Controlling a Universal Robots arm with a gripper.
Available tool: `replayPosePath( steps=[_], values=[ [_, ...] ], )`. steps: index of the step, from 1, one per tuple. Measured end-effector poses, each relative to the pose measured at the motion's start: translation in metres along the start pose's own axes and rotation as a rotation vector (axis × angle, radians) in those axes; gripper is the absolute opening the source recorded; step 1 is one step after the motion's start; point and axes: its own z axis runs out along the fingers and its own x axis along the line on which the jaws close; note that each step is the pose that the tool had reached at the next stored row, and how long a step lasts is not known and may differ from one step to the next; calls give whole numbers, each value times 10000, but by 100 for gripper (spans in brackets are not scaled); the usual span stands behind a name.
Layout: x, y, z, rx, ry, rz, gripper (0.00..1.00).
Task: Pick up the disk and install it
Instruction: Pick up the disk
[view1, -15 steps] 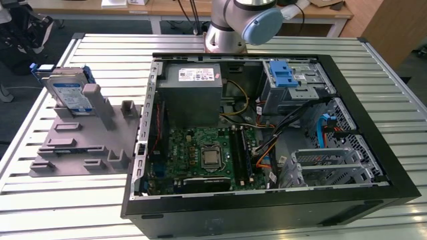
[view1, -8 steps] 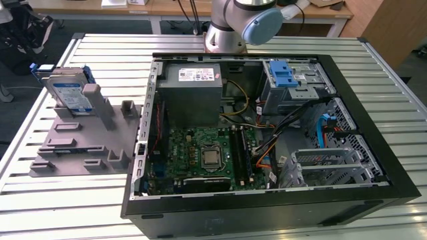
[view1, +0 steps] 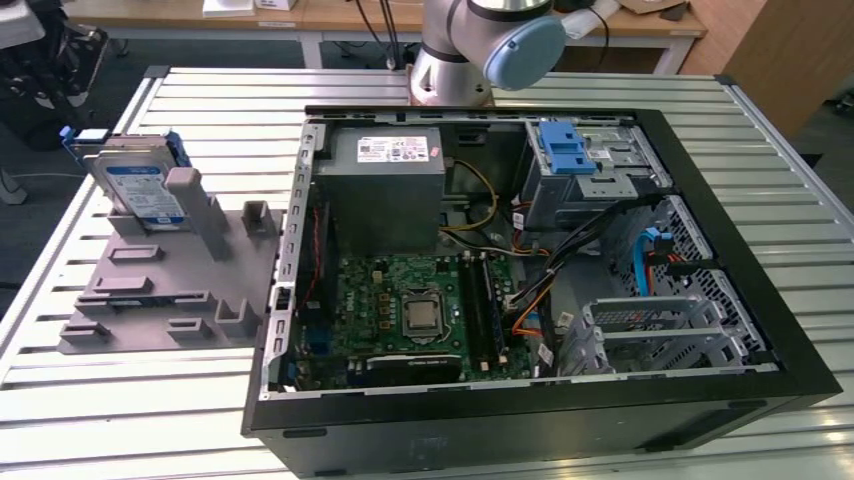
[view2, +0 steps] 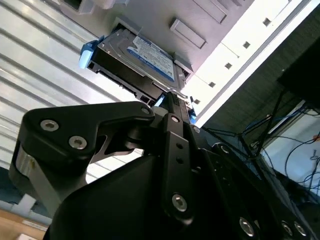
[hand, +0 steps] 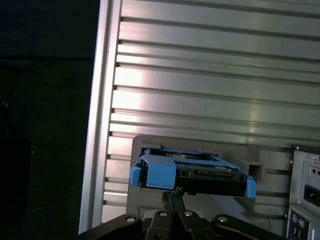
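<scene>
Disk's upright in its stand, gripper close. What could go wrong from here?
1. The disk stands upright in the grey holder; an off-centre pull by the gripper could jam or tip it.
2. Loose cables cross the open case near the drive bays; the disk might snag there.

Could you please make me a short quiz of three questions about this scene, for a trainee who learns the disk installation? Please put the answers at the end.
1. True or false: the disk already sits inside the computer case.
2. Where is the disk in the exterior view? A) upright in the grey fixture, at the exterior view's left of the case; B) flat inside the case; C) on top of the case.
3. Fill in the missing word: in the first wrist view, the gripper points toward the ____.
Key: 1 false; 2 A; 3 disk.
</scene>
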Motion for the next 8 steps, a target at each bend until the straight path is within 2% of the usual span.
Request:
replayPosePath(
  steps=[8],
  values=[
    [0, 0, 6, -19, 15, -1389, 11]
  ],
)
